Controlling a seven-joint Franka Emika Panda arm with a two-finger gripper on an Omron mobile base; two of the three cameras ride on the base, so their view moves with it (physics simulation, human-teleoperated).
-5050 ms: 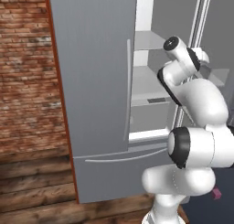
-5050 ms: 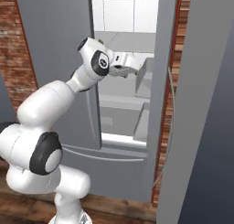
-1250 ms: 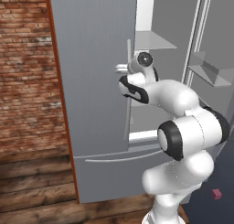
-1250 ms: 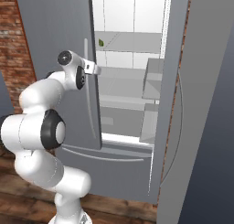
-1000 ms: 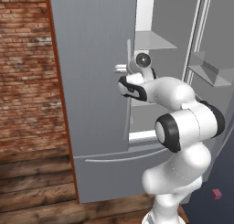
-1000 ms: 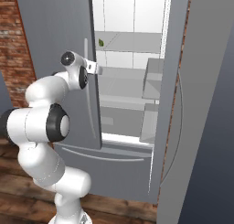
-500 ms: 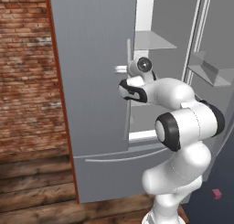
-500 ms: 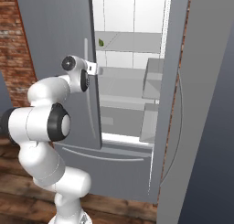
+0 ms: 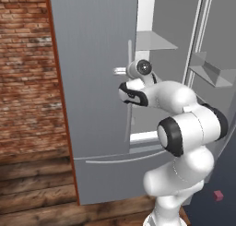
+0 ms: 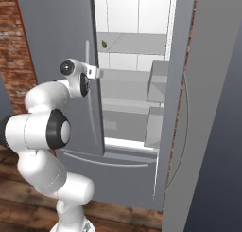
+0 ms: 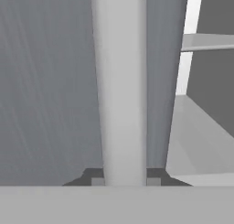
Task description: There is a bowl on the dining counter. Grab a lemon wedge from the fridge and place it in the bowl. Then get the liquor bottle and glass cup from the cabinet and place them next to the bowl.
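Note:
The tall grey fridge (image 9: 92,91) stands with its right door (image 10: 177,84) swung open and its left door in front of me. My gripper (image 9: 120,71) is at the left door's long silver handle (image 9: 129,50). In the hand view the handle (image 11: 121,81) runs straight up between the two fingertips (image 11: 97,180), which press against its sides, so the gripper (image 11: 123,181) is shut on it. From the right base view the gripper (image 10: 97,73) sits at the door's edge beside the handle (image 10: 87,51). A tiny yellow-green lemon wedge (image 10: 104,45) lies on an upper shelf inside.
White shelves (image 10: 137,39) and grey door bins (image 10: 158,82) fill the fridge's open interior. A brick wall (image 9: 25,73) stands left of the fridge, above a wooden plank floor (image 9: 32,188). A small pink cube (image 9: 218,195) lies on the floor at the right.
The jaws have closed in from wide open onto the left door's handle. The arm has barely moved, and the door stands as before.

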